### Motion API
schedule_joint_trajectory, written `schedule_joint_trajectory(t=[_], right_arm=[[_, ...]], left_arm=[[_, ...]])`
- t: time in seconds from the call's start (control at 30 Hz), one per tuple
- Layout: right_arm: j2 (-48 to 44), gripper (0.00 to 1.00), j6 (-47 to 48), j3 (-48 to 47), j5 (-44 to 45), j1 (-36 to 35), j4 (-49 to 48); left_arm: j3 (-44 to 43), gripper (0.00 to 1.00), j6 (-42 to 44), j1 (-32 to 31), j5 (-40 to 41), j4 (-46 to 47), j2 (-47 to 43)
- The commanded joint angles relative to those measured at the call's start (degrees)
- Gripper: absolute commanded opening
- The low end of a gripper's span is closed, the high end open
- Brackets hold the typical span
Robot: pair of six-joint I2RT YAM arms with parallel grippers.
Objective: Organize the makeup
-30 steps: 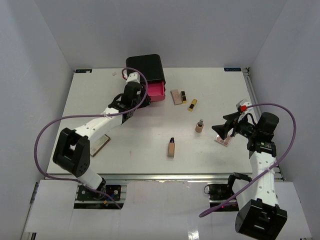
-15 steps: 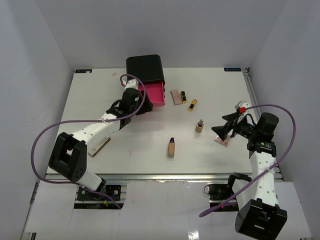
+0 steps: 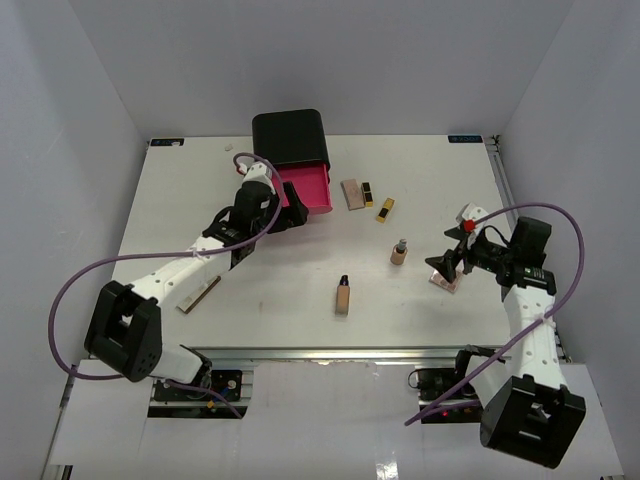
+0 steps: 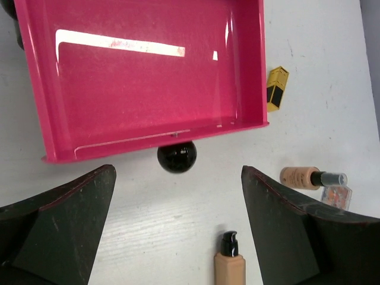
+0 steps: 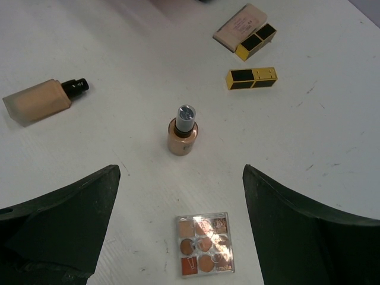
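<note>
My left gripper (image 3: 287, 216) is open and empty just in front of the pulled-out pink drawer (image 3: 313, 188); in the left wrist view (image 4: 178, 178) its jaws stand wide on either side of the drawer's black knob (image 4: 176, 157) without touching it. The drawer (image 4: 148, 71) is empty. My right gripper (image 3: 441, 266) is open above the eyeshadow palette (image 5: 205, 251). The beige pump bottle (image 3: 399, 252) stands upright. The beige black-capped tube (image 3: 343, 296) lies flat. A flat tan compact (image 3: 351, 192) and two black-and-gold lipsticks (image 3: 367, 193) (image 3: 385, 209) lie right of the drawer.
The black box (image 3: 290, 136) stands at the back of the white table (image 3: 280, 270). A flat tan rectangular piece (image 3: 198, 291) lies near the left arm. Grey walls enclose the table on three sides.
</note>
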State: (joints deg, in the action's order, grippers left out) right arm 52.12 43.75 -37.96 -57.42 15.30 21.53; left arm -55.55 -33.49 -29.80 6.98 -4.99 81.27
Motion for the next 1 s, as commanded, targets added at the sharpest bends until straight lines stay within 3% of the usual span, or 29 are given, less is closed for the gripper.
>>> schedule_joint_trajectory(t=[0.0, 0.1, 0.37, 0.67, 0.97], right_arm=[[5.77, 0.9, 4.99, -3.08, 7.81, -5.8, 2.76], [7.2, 0.9, 0.69, 0.39, 16.21, -13.65, -3.27], [13.5, 0.9, -4.81, 2.1, 23.86, -18.6, -14.85], [23.15, 0.92, -9.28, 1.24, 26.6, -21.61, -24.99], [30.13, 0.99, -6.43, 0.04, 26.09, -23.33, -26.09]], left_arm=[[3.27, 0.98, 0.96, 0.18, -2.42, 2.9, -6.95], [5.61, 0.98, 1.5, 0.18, -3.1, 3.58, -9.7], [9.02, 0.98, 1.28, 0.18, -4.7, 4.16, -14.33], [17.49, 0.98, 1.79, 0.18, -6.04, 10.07, -26.17], [19.5, 0.98, 1.68, 0.18, -6.02, 10.47, -28.36]])
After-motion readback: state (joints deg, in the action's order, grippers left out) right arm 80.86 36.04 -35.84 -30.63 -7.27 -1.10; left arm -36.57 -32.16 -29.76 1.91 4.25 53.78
